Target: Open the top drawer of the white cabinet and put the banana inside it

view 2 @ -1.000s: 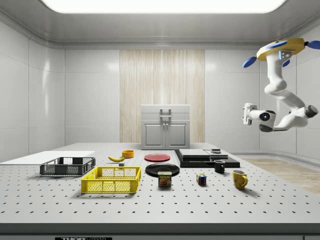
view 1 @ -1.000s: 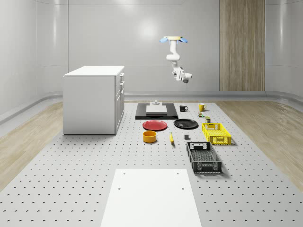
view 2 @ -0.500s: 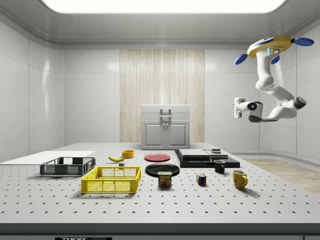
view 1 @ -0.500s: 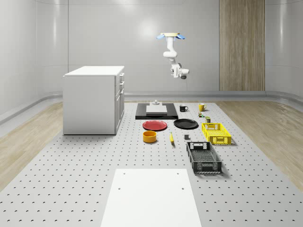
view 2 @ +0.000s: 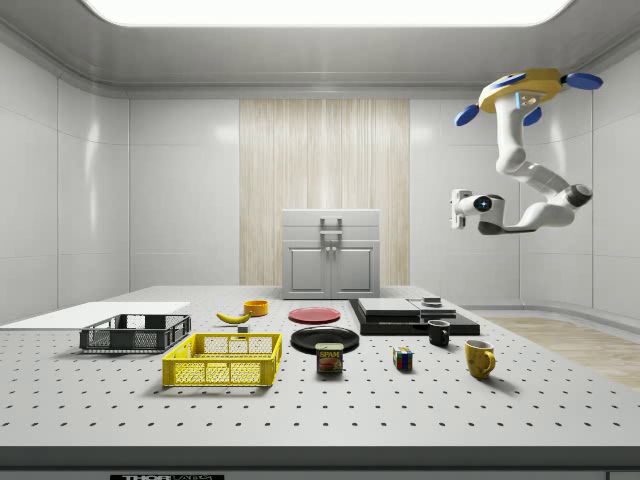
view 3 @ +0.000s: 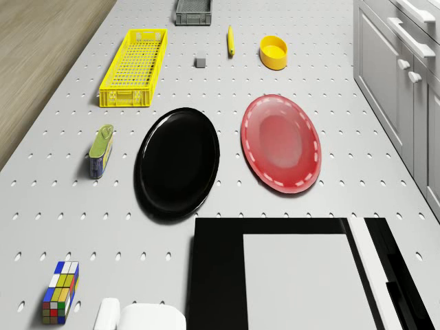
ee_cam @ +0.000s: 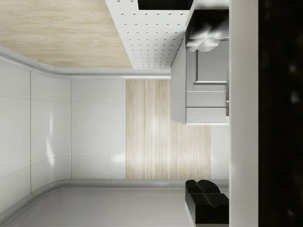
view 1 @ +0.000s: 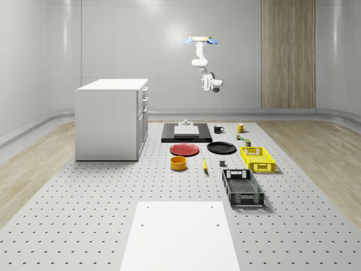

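**Approach to top drawer not yet made**

Perforated table (view 1: pixel 84 214) w/ white cabinet (view 1: pixel 110 118) at whole-scene view's left; top drawer (view 2: pixel 331 221) shut. Drone (view 2: pixel 525 90) hovers high over the table's far end near the black slab (view 1: pixel 186 133), gripper (view 2: pixel 459 209) well apart from the cabinet; can't tell finger spread. Banana (view 1: pixel 204 164) lies beside orange bowl (view 1: pixel 178 163). Advice: descend, level gripper w/ top handle (view 2: pixel 331 222), approach square-on, pull straight.

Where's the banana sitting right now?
In the whole-scene view the banana lies on the table right of the orange bowl, between it and a small dark block, in front of the red plate.
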Tool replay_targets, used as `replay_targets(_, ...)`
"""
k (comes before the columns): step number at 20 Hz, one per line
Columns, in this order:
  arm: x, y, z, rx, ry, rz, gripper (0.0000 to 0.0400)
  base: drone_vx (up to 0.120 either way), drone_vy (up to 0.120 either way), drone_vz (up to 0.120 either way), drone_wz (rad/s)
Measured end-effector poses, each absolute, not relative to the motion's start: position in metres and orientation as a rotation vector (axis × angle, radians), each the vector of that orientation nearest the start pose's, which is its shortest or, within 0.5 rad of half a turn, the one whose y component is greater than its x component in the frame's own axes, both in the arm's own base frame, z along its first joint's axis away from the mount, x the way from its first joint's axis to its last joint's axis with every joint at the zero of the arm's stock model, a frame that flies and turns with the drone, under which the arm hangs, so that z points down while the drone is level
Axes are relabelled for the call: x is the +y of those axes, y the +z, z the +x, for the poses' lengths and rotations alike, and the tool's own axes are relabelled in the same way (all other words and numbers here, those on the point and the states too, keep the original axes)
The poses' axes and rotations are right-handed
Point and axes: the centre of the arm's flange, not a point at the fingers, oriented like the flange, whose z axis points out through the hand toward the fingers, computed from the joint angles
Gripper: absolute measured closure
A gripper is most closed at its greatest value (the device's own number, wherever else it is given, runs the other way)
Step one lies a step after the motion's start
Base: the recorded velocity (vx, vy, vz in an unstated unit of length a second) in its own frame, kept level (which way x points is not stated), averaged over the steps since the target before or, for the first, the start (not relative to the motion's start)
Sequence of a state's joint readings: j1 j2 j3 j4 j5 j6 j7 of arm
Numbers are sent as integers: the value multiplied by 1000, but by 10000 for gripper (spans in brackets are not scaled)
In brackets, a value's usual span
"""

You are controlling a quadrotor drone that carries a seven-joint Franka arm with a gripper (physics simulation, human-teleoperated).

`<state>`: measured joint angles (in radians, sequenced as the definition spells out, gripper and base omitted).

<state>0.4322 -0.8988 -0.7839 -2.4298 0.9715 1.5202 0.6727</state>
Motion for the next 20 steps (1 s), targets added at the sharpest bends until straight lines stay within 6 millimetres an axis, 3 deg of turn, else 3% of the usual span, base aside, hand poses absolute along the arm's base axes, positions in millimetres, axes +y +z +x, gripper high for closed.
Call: replay_targets(20, -100, 591, 307, 612, 612, -1484, 0, 120, -112, 0, 0)
